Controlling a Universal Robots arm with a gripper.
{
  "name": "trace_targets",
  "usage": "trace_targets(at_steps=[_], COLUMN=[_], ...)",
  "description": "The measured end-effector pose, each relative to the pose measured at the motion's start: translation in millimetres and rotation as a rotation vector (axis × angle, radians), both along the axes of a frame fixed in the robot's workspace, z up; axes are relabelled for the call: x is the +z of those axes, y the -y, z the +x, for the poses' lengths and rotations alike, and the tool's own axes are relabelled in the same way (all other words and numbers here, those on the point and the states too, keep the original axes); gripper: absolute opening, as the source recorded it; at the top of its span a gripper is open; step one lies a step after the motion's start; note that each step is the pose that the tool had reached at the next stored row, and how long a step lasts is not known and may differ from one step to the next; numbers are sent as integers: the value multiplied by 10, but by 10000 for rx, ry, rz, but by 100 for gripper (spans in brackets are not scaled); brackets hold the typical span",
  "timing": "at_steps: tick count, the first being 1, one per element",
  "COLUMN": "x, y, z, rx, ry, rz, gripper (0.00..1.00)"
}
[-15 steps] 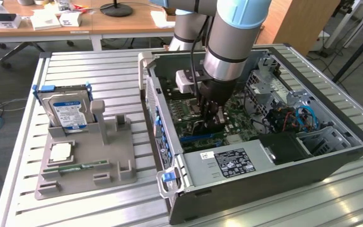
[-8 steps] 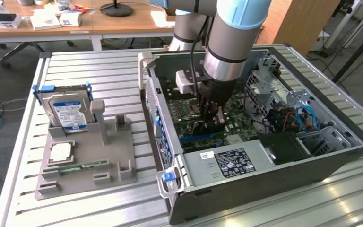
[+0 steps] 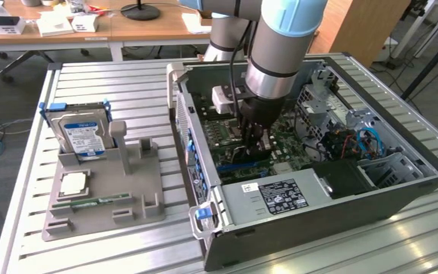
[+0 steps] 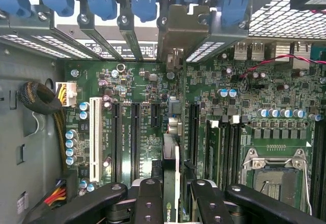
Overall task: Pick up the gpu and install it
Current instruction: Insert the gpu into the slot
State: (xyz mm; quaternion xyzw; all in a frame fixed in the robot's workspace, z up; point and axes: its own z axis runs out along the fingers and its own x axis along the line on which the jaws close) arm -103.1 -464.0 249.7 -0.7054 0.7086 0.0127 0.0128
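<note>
Black fingers (image 4: pixel 153 203) of the end effector (image 4: pixel 170 198) clench the gpu (image 4: pixel 171 158) edge-on above the motherboard (image 4: pixel 142 132) slots inside the computer case (image 3: pixel 401 197); light, stiff, fragile, it is best gripped along its top edge.

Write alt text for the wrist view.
The end effector holds the gpu edge-on above a green motherboard, lined up with its black expansion slots. Blue retention clips line the case's rear bracket bays, and an open CPU socket sits nearby.
</note>
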Motion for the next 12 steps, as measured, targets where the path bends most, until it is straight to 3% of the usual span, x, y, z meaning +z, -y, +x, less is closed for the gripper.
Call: trace_targets(at_steps=[12], x=[-14], y=[0], z=[0], rx=[0], ry=[0], rz=[0], gripper=[26])
